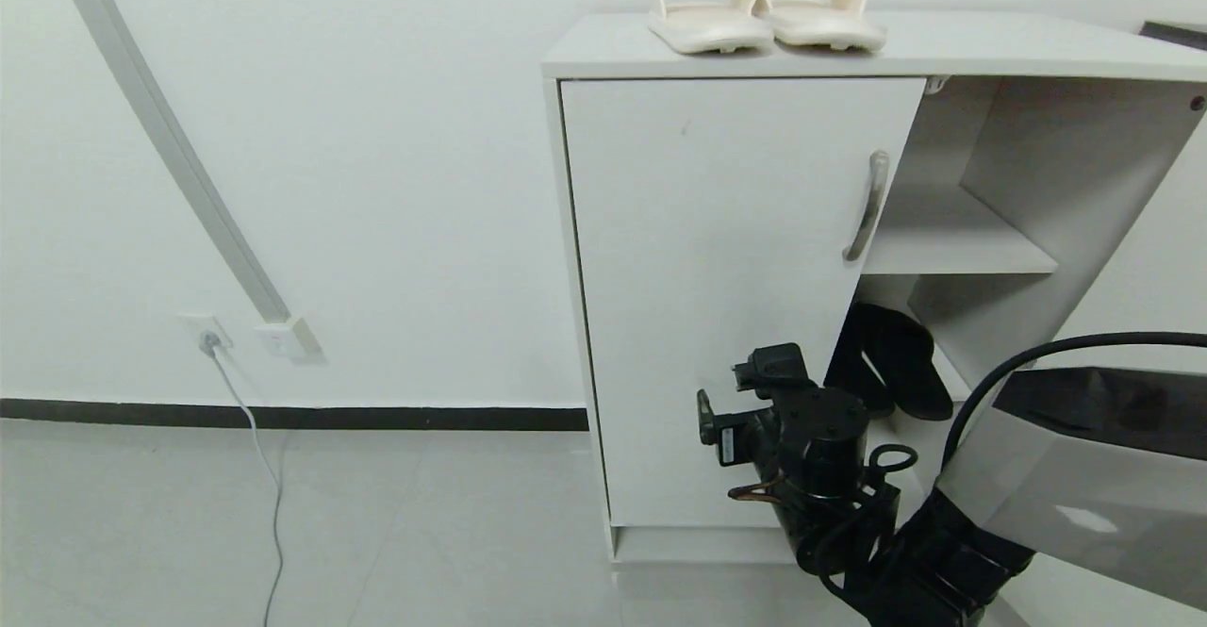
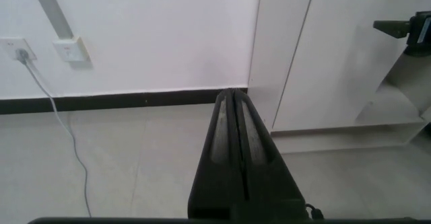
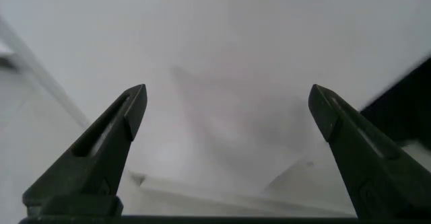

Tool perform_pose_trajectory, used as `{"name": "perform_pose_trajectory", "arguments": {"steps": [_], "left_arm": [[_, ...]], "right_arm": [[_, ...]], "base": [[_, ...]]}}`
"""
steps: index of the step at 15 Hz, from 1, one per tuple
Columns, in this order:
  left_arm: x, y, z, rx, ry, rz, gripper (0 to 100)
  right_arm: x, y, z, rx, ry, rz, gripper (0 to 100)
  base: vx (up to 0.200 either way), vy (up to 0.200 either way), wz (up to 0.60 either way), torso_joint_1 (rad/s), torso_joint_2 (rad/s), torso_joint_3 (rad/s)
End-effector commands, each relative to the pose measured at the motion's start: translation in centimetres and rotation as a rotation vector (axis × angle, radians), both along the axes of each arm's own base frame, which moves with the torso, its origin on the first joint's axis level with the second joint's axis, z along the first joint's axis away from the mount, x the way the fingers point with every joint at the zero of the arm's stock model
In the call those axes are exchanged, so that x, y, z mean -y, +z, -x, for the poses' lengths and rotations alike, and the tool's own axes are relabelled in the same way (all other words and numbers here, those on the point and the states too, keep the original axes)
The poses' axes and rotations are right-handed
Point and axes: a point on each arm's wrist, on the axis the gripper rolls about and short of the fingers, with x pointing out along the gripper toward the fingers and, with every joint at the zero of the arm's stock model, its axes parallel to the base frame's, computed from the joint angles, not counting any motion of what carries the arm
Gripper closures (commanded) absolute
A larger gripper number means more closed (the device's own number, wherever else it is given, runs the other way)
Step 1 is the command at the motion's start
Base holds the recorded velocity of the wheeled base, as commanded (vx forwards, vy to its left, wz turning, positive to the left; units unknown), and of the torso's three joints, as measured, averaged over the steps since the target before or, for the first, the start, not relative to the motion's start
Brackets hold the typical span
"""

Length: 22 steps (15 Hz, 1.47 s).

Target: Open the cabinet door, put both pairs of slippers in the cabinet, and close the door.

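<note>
A white cabinet [image 1: 990, 42] stands against the wall. Its left door [image 1: 726, 297], with a metal handle [image 1: 868, 205], lies flush, while the right half stands open and shows shelves. A cream pair of slippers [image 1: 766, 7] rests on the cabinet top. A black pair of slippers [image 1: 894, 363] leans on the lower shelf inside. My right gripper [image 1: 745, 391] [image 3: 225, 96] is open and empty, close in front of the door's lower right part. My left gripper [image 2: 234, 109] is shut with nothing in it, low over the floor to the left of the cabinet [image 2: 323, 56].
A wall socket [image 1: 209, 337] with a grey cable [image 1: 273, 495] trailing over the floor sits left of the cabinet, beside a slanted wall conduit [image 1: 170, 137]. The tiled floor [image 1: 377, 533] left of the cabinet offers free room.
</note>
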Motion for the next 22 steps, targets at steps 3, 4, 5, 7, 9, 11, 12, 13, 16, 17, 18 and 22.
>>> {"name": "perform_pose_trajectory", "arguments": {"steps": [3,4,5,7,9,11,12,13,16,17,18,22], "left_arm": [[0.0,0.02,0.0,0.002,-0.001,0.0,100],[0.0,0.02,0.0,0.002,-0.001,0.0,100],[0.0,0.02,0.0,0.002,-0.001,0.0,100],[0.0,0.02,0.0,0.002,0.0,0.0,100],[0.0,0.02,0.0,0.002,0.0,0.0,100],[0.0,0.02,0.0,0.002,-0.001,0.0,100],[0.0,0.02,0.0,0.002,0.0,0.0,100],[0.0,0.02,0.0,0.002,0.0,0.0,100],[0.0,0.02,0.0,0.002,-0.001,0.0,100],[0.0,0.02,0.0,0.002,-0.001,0.0,100],[0.0,0.02,0.0,0.002,-0.001,0.0,100],[0.0,0.02,0.0,0.002,-0.001,0.0,100]], "right_arm": [[-0.11,0.01,0.05,0.003,0.003,-0.002,0],[-0.09,-0.02,0.07,0.001,0.003,-0.001,0],[-0.09,-0.02,0.07,0.001,0.003,-0.001,0],[-0.07,-0.05,0.09,0.0,0.003,0.0,0],[-0.06,0.01,0.1,0.002,0.002,-0.001,0],[-0.08,0.04,0.08,0.003,0.002,-0.002,0],[-0.08,0.04,0.08,0.003,0.002,-0.002,0],[-0.08,0.04,0.08,0.003,0.002,-0.002,0],[-0.06,0.01,0.1,0.002,0.002,-0.001,0],[-0.06,0.01,0.1,0.002,0.002,-0.001,0],[-0.11,0.01,0.14,0.002,0.003,-0.001,0],[-0.09,-0.02,0.15,0.0,0.003,0.0,0]], "base": [[0.0,0.0,0.0,0.036,-0.52,-0.367],[0.0,0.0,0.0,0.095,-0.47,-0.364],[0.0,0.0,0.0,0.115,-0.45,-0.349],[0.0,0.0,0.0,0.122,-0.46,-0.347],[0.0,0.0,0.0,0.134,-0.46,-0.334],[0.0,0.0,0.0,0.159,-0.48,-0.325],[0.0,0.0,0.0,0.154,-0.47,-0.32],[0.0,0.0,0.0,0.173,-0.48,-0.31],[0.0,0.0,0.0,0.183,-0.5,-0.312],[0.0,0.0,0.0,0.188,-0.51,-0.315],[0.0,0.0,0.0,0.207,-0.5,-0.325],[0.0,0.0,0.0,0.21,-0.53,-0.315]]}}
